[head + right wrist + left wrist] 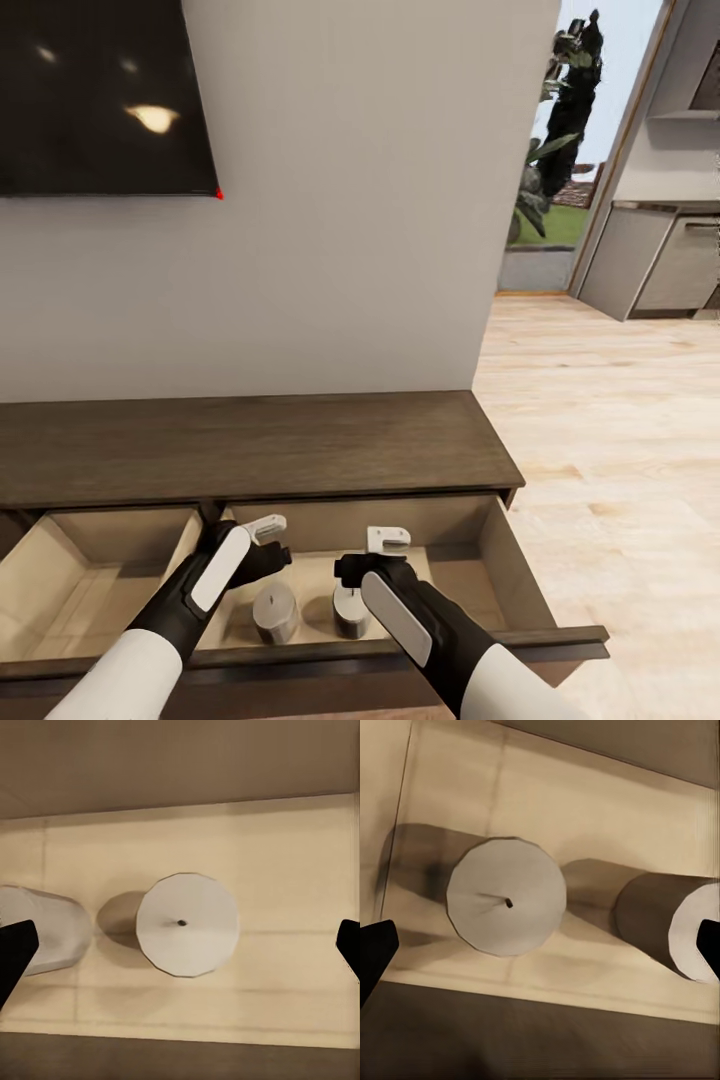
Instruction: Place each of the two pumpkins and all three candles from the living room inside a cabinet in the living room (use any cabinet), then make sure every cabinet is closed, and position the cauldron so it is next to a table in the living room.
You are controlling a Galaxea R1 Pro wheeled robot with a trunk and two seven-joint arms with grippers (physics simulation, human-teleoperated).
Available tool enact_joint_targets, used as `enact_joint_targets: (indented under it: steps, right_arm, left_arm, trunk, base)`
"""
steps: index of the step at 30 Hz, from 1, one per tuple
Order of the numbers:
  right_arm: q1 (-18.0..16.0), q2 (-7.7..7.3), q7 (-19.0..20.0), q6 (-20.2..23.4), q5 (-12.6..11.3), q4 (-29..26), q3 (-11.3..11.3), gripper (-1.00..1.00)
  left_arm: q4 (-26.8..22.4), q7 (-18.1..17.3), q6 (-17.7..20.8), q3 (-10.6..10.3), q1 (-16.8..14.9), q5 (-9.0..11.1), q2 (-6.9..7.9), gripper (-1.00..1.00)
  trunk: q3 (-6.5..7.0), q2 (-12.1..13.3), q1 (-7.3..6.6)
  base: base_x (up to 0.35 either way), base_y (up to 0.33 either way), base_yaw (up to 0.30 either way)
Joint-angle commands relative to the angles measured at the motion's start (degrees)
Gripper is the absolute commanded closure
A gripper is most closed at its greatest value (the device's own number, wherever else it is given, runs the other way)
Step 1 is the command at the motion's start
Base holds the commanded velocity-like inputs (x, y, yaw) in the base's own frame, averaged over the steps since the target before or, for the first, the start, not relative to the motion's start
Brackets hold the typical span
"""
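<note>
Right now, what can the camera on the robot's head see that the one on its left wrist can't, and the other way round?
Head view alone: the wall screen, the cabinet top, both arms, the doorway with the plant.

Left wrist view alone: a close view of the wick on the left candle, seen from above.

Shared: the two candles, left and right, upright in the open drawer.

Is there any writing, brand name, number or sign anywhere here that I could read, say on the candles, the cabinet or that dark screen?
None can be read.
The two candles in the open drawer have plain tops and sides.
The cabinet top and front are bare wood.
The screen on the wall is dark, showing only light reflections and a red dot at its corner.
The grippers, left and right, bear no lettering.
</note>
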Motion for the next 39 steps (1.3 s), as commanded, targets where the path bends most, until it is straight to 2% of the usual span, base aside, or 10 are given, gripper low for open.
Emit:
enact_joint_targets:
  steps: [1, 24, 39]
  right_arm:
    - [-0.1, -0.08, -0.5, 0.1, -0.4, -0.1, 0.1, -1.0]
    - [-0.1, -0.19, -0.5, 0.4, -0.5, -0.3, -0.1, -1.0]
    - [-0.1, -0.27, -0.5, 0.6, -0.6, -1.4, -0.1, -1.0]
  left_arm:
    - [-0.1, 0.6, 0.4, -0.2, 0.0, 0.6, 0.02, -1.0]
    - [-0.1, 0.6, 1.3, -0.2, 0.0, 0.6, -0.2, -1.0]
    - [-0.1, 0.6, 1.3, -0.2, 0.0, 0.6, -0.13, -1.0]
  trunk:
    - [0.17, 0.0, -0.03]
    - [5.27, 0.3, -0.63]
    - [7.86, 6.3, -3.92]
  base:
    - [-0.005, 0.0, 0.0]
    - [-0.01, 0.0, 0.0]
    - [0.0, 0.0, 0.0]
